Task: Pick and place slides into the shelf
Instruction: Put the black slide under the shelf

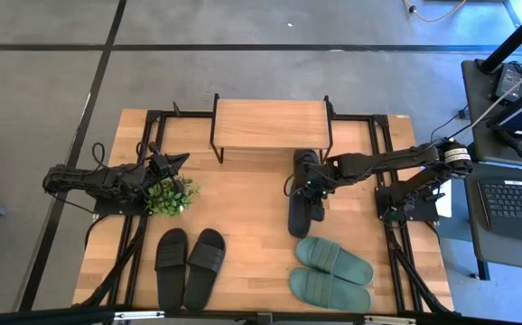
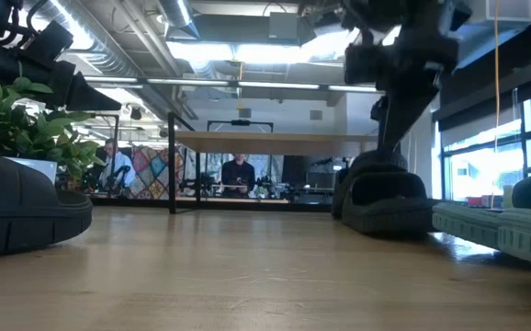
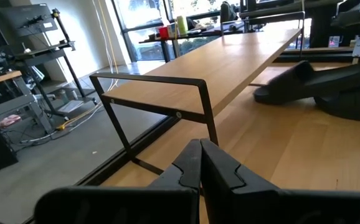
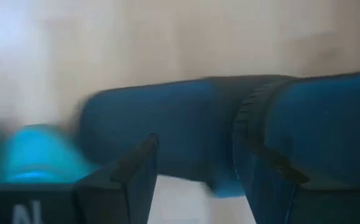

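The big wooden tabletop (image 1: 252,194) carries everything. At its far edge, in the middle, stands the shelf (image 1: 271,124), a low rack with a light plank top and thin black legs. No slide lies on its top, and the space under it cannot be seen well.

The right arm reaches in from the right side toward the middle. Its right gripper (image 1: 312,183) is down on a black pair of slides (image 1: 304,191) that lies just in front of the shelf's right end. The right wrist view shows the jaws apart, with a dark slide between them. It cannot be told whether the fingers press on it yet.

The left arm waits at the left side of the tabletop. Its left gripper (image 1: 172,162) hangs over a small green plant (image 1: 171,196), and its jaws are closed with nothing in them.

Another black pair (image 1: 189,264) lies at the near edge, left of the middle. The green pair (image 1: 331,273) lies at the near edge on the right.

The step in hand looks like picking up a slide from the black pair by the shelf. Next, the right gripper likely needs to squeeze one slide, lift it a little, and carry it the short way to the shelf. The other two pairs are not yet touched.
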Action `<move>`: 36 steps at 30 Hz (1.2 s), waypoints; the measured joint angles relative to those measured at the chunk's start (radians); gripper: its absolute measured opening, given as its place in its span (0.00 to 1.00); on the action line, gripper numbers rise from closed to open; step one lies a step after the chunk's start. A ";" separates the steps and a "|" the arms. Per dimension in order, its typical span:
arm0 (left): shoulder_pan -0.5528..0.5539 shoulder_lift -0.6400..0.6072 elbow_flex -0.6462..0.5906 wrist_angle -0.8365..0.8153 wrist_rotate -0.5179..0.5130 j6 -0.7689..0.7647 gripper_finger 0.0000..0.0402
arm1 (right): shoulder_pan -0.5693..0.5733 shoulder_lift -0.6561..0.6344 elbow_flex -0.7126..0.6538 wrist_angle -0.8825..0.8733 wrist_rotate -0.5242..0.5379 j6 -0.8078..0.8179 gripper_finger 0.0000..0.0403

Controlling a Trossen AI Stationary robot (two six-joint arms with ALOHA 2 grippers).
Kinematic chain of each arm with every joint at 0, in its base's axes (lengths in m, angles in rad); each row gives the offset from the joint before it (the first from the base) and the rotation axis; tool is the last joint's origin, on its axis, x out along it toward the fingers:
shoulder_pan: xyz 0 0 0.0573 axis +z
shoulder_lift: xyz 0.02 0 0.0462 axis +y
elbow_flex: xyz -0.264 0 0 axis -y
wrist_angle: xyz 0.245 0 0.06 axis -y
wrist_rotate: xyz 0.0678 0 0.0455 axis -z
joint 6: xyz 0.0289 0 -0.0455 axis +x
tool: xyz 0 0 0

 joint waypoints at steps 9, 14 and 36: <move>0.000 0.000 0.000 -0.002 0.000 0.000 0.00 | -0.105 0.000 -0.051 0.092 0.082 -0.083 0.51; 0.000 0.000 0.000 -0.003 -0.021 0.000 0.00 | -0.161 0.000 -0.094 0.120 0.082 -0.125 0.51; 0.000 0.000 0.000 -0.004 -0.026 0.000 0.00 | -0.158 0.000 -0.094 0.115 0.136 -0.212 0.51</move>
